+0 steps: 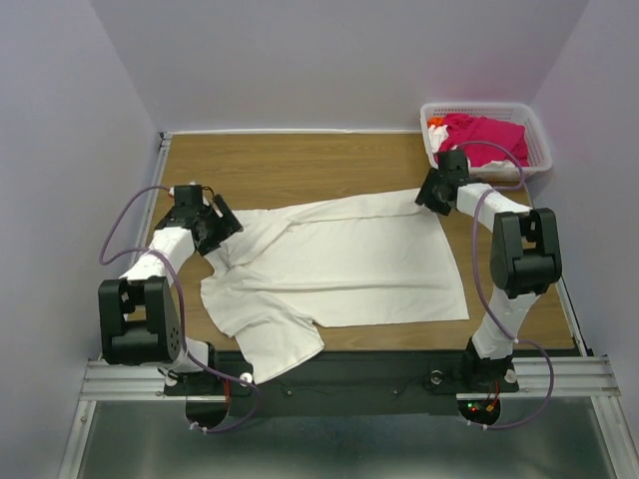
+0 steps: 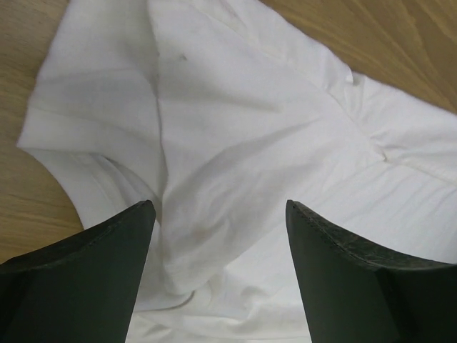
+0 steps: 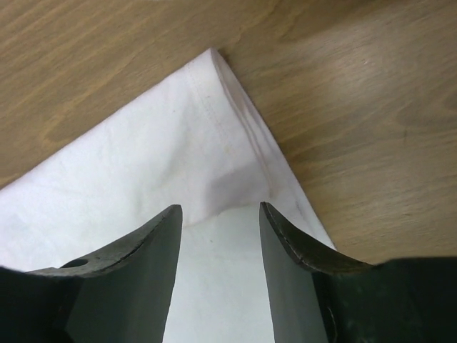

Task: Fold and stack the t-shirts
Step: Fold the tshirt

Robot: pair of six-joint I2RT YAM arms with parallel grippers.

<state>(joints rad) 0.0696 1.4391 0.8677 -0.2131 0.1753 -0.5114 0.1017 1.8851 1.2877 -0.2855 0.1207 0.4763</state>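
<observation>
A large off-white t-shirt (image 1: 349, 259) lies spread on the wooden table, its far edge folded over and a sleeve hanging toward the front edge. My left gripper (image 1: 226, 222) is open wide just above the shirt's left end, over its creased cloth (image 2: 214, 107), with nothing between the fingers (image 2: 107, 257). My right gripper (image 1: 428, 197) is open over the shirt's far right corner (image 3: 214, 107), its jaws either side of the hem there. A magenta-pink shirt (image 1: 487, 135) lies bunched in the basket.
A white lattice basket (image 1: 539, 150) stands at the back right corner, just behind my right arm. Bare wood (image 1: 300, 160) runs along the back of the table. Grey walls close in three sides.
</observation>
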